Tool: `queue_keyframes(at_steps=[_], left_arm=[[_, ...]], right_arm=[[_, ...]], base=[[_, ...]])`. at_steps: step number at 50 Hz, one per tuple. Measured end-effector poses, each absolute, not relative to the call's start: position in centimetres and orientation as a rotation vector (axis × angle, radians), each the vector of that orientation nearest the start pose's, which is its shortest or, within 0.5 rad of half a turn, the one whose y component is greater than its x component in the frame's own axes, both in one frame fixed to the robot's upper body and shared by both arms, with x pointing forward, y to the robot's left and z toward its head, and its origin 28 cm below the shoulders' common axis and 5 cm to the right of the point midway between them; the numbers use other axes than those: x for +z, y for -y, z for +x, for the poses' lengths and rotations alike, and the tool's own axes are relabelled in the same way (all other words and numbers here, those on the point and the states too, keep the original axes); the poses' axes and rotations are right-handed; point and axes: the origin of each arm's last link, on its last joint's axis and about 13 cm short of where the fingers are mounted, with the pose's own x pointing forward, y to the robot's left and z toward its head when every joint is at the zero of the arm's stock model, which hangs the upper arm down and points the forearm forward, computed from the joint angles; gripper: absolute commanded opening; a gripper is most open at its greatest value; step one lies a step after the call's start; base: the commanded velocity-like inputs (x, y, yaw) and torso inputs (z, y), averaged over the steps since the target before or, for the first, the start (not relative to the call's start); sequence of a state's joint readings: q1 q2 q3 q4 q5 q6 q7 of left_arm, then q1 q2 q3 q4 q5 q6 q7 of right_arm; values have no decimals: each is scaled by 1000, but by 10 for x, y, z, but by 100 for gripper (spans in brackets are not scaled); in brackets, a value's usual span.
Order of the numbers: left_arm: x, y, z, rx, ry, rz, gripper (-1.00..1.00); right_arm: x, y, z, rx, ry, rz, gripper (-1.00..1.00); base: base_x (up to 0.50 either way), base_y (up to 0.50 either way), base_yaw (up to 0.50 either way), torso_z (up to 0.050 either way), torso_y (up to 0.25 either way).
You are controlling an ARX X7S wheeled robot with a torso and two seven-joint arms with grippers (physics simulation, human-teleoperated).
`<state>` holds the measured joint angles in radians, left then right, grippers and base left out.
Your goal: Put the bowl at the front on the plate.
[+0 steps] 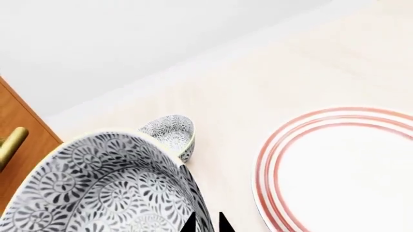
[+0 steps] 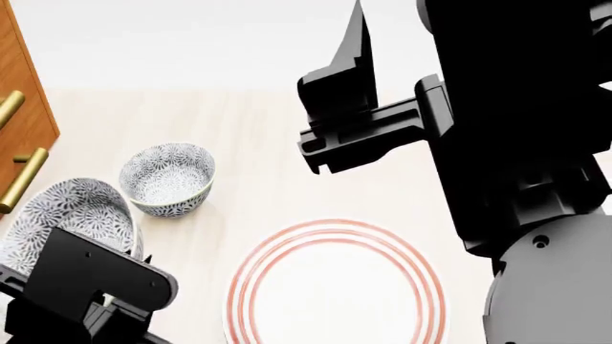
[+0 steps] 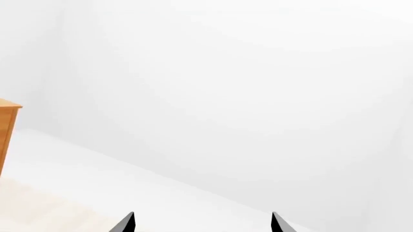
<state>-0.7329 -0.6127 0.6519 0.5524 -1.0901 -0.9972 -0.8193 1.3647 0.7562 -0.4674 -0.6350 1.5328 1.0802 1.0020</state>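
Down at the left claw [image 1: 205, 223], two dark fingertips sit close together on the wall of the bowl [image 1: 103, 188], pinching its patterned rim, one tip inside and one outside as far as the left wrist view shows. In the head view that bowl [image 2: 67, 218] is tilted, its mouth facing up and toward the camera, partly hidden behind the left arm's black housing at the lower left; whether its base touches the table [image 2: 268, 158] cannot be told. Just beyond it stands a second bowl [image 2: 168, 178] of the same grey floral pattern, upright on the pale wooden table. To the right of both lies the plate [image 2: 337, 236], white with thin red rings near its rim, flat on the table and apart from both bowls. A wooden cabinet [image 2: 21, 107] with brass handles borders the table on the left.

The right claw [image 3: 202, 223] is raised, its two tips spread well apart and holding nothing, facing a blank white wall [image 3: 245, 96].
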Motion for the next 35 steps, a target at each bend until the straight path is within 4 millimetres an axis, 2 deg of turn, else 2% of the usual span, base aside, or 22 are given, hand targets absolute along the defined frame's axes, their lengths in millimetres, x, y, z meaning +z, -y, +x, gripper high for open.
queue_keyframes(at_steps=[35], left_arm=[[197,-173,239,-319,-118,398,-100]], right_arm=[[326,112,207,110,279,-314,100]], base=[[0,0,0,0,0]])
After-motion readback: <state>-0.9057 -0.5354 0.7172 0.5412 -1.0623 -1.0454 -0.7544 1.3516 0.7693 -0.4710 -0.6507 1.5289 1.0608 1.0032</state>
